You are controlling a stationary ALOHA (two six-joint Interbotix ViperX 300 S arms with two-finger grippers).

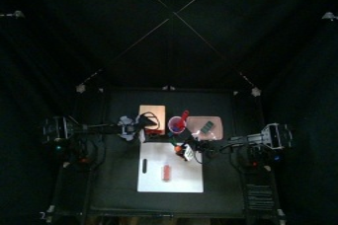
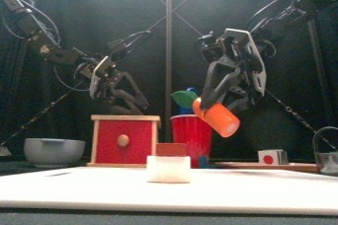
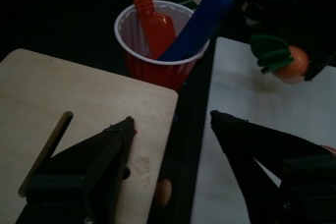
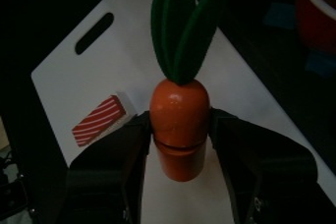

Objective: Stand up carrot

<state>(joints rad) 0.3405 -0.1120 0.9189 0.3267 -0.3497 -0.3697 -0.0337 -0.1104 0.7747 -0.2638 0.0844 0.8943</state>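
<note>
The carrot (image 4: pixel 180 120) is orange with green leaves, and my right gripper (image 4: pixel 180 157) is shut on its lower body. In the front view the carrot (image 2: pixel 219 120) hangs tilted in the air, leaves up and to the left, in front of the red cup (image 2: pixel 192 135). It is held above the white sheet (image 4: pixel 105 61). My left gripper (image 3: pixel 171 159) stands open with nothing between its jaws, over the edge of a wooden board (image 3: pixel 66 110) near the cup (image 3: pixel 164 41). From there the carrot (image 3: pixel 292 63) shows to the right of the cup.
The cup holds red and blue utensils. A striped red-and-white piece (image 4: pixel 98 120) lies on the sheet. A red box (image 2: pixel 125 140) and a metal bowl (image 2: pixel 53 151) stand at the left. A thin dark slot is cut in the board.
</note>
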